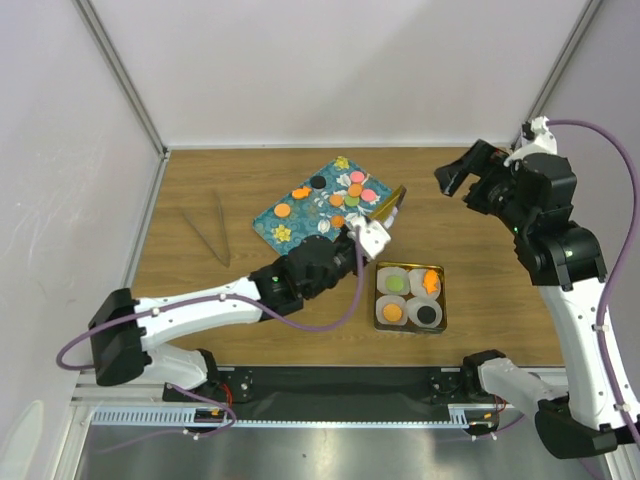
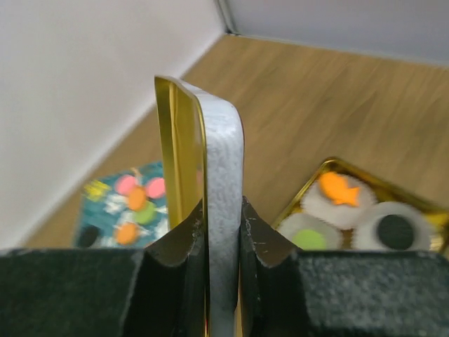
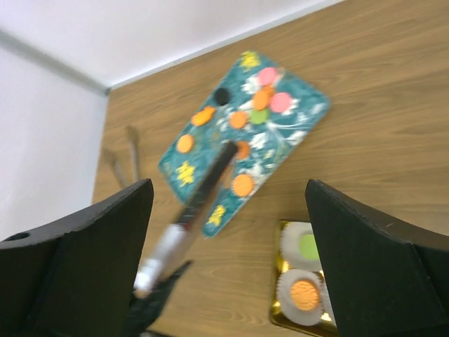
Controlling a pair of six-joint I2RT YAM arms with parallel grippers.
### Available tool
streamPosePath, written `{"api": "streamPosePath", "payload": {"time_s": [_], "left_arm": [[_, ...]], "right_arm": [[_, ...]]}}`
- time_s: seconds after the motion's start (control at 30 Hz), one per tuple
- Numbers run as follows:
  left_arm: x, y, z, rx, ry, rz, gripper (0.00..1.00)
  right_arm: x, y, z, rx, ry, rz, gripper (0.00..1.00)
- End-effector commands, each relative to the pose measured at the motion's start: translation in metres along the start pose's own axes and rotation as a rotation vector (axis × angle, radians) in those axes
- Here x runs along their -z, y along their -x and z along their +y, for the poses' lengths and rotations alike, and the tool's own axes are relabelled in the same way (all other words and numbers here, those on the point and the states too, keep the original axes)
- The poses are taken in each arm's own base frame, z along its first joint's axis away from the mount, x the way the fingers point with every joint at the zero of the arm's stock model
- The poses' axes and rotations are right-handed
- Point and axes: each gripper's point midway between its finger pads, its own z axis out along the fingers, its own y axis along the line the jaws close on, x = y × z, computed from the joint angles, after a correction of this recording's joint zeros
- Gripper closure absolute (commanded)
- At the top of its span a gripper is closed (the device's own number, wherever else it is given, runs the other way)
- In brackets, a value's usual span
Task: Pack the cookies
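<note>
On a wooden table (image 1: 200,180) walled in white: two white-and-black arms, bases at the near edge. At right, raised clear of the surface, the right gripper (image 1: 466,176), fingers spread wide, holding nothing. At centre, the left gripper (image 2: 223,232), pinching a gold-lined lid (image 2: 221,161) on its edge, upright, by the tray's right corner. Toward the back, a teal floral tray (image 1: 305,212), set diagonally. Near the front, just right of the left gripper, an open gold tin (image 1: 443,300) with four white paper cups (image 1: 392,284). Far left, tongs (image 1: 215,235), flat, well apart from the tray. Scattered over the tray, most of the cookies (image 1: 345,190): orange, pink, green, black. One more in each cup: green, fish-shaped orange, round orange, black.
</note>
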Motion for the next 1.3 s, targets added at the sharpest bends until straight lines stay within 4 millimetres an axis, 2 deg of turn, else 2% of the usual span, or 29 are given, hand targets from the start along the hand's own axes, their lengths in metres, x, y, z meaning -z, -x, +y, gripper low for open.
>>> {"api": "streamPosePath", "payload": {"time_s": [0.0, 0.03, 0.1, 0.17, 0.2, 0.23, 0.27, 0.3, 0.33, 0.37, 0.4, 0.53, 0.57, 0.6, 0.67, 0.7, 0.77, 0.8, 0.87, 0.93, 1.03, 1.27], "left_arm": [[0.019, 0.045, -0.001, 0.377, -0.115, -0.106, 1.0], [0.021, 0.047, 0.002, 0.411, -0.129, -0.111, 1.0], [0.03, 0.052, 0.006, 0.522, -0.141, -0.106, 1.0], [0.039, 0.055, 0.016, 0.595, -0.142, -0.106, 1.0], [0.042, 0.052, 0.023, 0.668, -0.134, -0.099, 1.0], [0.046, 0.052, 0.023, 0.708, -0.154, -0.103, 1.0], [0.054, 0.05, 0.018, 0.75, -0.197, -0.099, 1.0], [0.056, 0.047, 0.027, 0.838, -0.194, -0.1, 1.0], [0.058, 0.045, 0.027, 0.88, -0.214, -0.099, 1.0], [0.063, 0.045, 0.02, 0.923, -0.277, -0.093, 1.0], [0.065, 0.036, 0.024, 1.009, -0.283, -0.095, 1.0], [0.069, 0.02, 0.004, 1.124, -0.399, -0.082, 1.0], [0.069, 0.011, -0.003, 1.149, -0.415, -0.063, 1.0], [0.069, 0.014, -0.007, 1.186, -0.453, -0.08, 1.0], [0.068, 0.006, -0.013, 1.212, -0.47, -0.065, 1.0], [0.069, 0.009, -0.013, 1.225, -0.483, -0.081, 1.0], [0.067, -0.001, -0.015, 1.244, -0.472, -0.065, 0.99], [0.068, 0.002, -0.015, 1.253, -0.483, -0.083, 0.99], [0.068, -0.004, -0.018, 1.274, -0.492, -0.072, 0.98], [0.069, 0.0, -0.017, 1.299, -0.514, -0.093, 0.98], [0.069, -0.006, -0.015, 1.326, -0.516, -0.096, 0.98], [0.074, -0.009, -0.004, 1.32, -0.498, -0.097, 0.98]], "right_arm": [[-0.003, -0.006, -0.043, 0.026, -0.162, 0.003, 0.04], [-0.007, -0.018, -0.055, 0.027, -0.19, 0.034, 0.04], [-0.007, -0.027, -0.074, 0.025, -0.24, 0.048, 0.04], [-0.014, -0.057, -0.097, 0.02, -0.284, 0.117, 0.04], [-0.014, -0.064, -0.104, 0.013, -0.296, 0.13, 0.05], [-0.019, -0.086, -0.119, 0.003, -0.32, 0.179, 0.05], [-0.02, -0.096, -0.125, -0.002, -0.333, 0.196, 0.06], [-0.02, -0.104, -0.131, -0.008, -0.344, 0.207, 0.07], [-0.021, -0.113, -0.137, -0.018, -0.358, 0.223, 0.08], [-0.022, -0.128, -0.146, -0.024, -0.377, 0.247, 0.09], [-0.022, -0.135, -0.151, -0.033, -0.388, 0.253, 0.09], [-0.021, -0.151, -0.164, -0.063, -0.415, 0.252, 0.12], [-0.021, -0.154, -0.165, -0.071, -0.416, 0.256, 0.14], [-0.021, -0.162, -0.167, -0.075, -0.414, 0.273, 0.16], [-0.022, -0.169, -0.169, -0.082, -0.411, 0.29, 0.19], [-0.022, -0.18, -0.172, -0.089, -0.411, 0.316, 0.25], [-0.023, -0.188, -0.173, -0.094, -0.398, 0.333, 0.29], [-0.023, -0.195, -0.176, -0.1, -0.405, 0.346, 0.33], [-0.024, -0.206, -0.182, -0.105, -0.411, 0.358, 0.35], [-0.028, -0.214, -0.177, -0.141, -0.383, 0.378, 0.39], [-0.031, -0.232, -0.185, -0.153, -0.406, 0.408, 0.41], [-0.037, -0.25, -0.195, -0.133, -0.453, 0.415, 0.51]]}}
